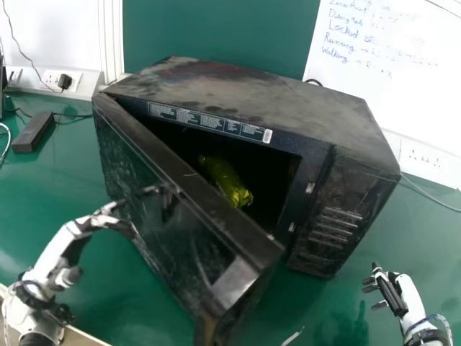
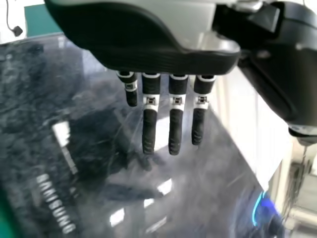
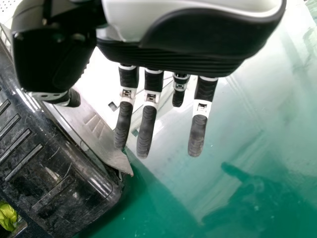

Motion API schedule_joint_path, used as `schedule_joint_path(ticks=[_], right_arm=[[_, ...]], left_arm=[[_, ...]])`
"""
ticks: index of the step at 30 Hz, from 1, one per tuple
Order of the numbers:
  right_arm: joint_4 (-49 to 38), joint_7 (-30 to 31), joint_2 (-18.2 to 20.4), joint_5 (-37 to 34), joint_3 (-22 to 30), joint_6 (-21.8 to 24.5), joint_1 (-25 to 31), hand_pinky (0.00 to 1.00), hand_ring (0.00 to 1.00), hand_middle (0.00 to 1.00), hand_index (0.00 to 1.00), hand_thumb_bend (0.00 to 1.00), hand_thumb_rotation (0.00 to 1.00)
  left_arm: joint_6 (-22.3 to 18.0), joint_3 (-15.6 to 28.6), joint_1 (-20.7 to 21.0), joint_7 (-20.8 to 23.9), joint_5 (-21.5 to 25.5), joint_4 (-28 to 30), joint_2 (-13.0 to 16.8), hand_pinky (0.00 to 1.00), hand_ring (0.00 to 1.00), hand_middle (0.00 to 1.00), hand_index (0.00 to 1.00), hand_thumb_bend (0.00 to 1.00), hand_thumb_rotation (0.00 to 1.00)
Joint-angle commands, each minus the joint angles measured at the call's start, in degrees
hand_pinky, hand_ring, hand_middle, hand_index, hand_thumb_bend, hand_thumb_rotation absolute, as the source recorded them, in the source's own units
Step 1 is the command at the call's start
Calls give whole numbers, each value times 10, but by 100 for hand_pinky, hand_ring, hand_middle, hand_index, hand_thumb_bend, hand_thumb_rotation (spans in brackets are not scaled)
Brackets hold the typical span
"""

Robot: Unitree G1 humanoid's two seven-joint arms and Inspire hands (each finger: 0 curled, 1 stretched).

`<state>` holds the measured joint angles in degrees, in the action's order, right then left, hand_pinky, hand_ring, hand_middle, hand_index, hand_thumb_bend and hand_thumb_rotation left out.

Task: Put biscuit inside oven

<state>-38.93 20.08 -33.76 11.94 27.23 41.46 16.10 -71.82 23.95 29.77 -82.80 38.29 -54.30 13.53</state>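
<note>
Biscuit (image 1: 229, 184) in oven (image 1: 245, 94), door (image 1: 140, 184) open; left hand (image 1: 106, 220) near door, right hand (image 1: 390, 293) by oven, both straight-fingered

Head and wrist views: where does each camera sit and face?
Head view: on the head, facing forward, down at the oven; left hand and right hand show.
Left wrist view: at that wrist, facing the door; left hand shows.
Right wrist view: at that wrist, facing oven and table; right hand shows.
Head and right wrist views share the packet.
</note>
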Motion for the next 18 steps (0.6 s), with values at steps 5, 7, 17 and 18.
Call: schedule_joint_path(ticks=[5,7,17,18], right_arm=[[1,-7,3,7,-1,-4,4,42,47,50,52,64,61],[-2,-7,1,10,-4,-3,5,42,47,50,52,64,61],[-6,0,-2,14,-4,-1,7,41,47,51,52,63,62],[-5,0,0,12,-3,-4,6,41,47,50,52,63,62]], left_arm=[[-24,-54,32,110,-158,-25,44,62,69,76,79,67,52],[-30,-65,42,165,-213,-31,53,61,69,75,77,68,49],[18,-142,79,426,-450,-37,96,57,67,73,69,72,27],[21,-149,84,445,-464,-41,100,57,67,72,68,72,26]])
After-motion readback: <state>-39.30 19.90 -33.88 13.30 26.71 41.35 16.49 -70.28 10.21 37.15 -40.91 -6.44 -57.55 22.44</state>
